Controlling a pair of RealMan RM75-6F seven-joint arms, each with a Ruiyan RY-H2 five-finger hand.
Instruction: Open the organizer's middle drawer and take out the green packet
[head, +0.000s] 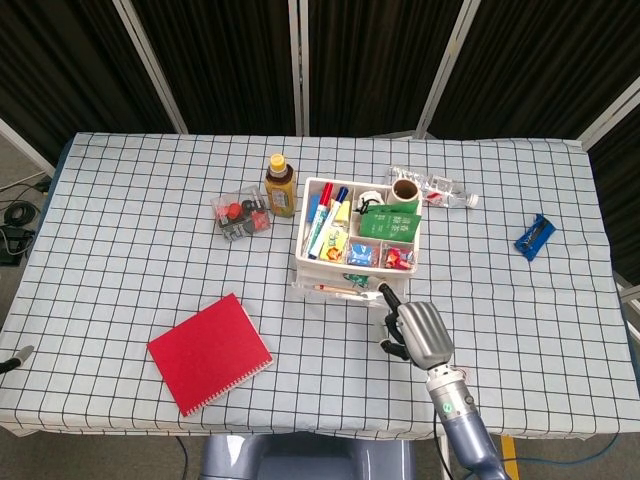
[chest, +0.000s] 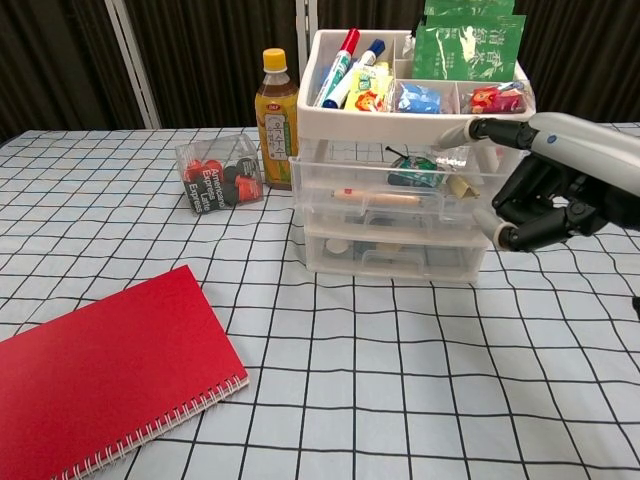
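The white organizer stands mid-table with an open top tray of markers and green packets. Below the tray are clear drawers, the upper one pulled out further than the lower. Through the upper one I see a small green packet and a pen. My right hand hovers at the organizer's front right corner. One finger points at the tray's rim, the others curl in beside the drawers, and it holds nothing. A sliver of my left hand shows at the table's left edge.
A tea bottle and a clear box of small red and black items sit left of the organizer. A red notebook lies front left. A water bottle lies behind the organizer, and a blue object sits far right.
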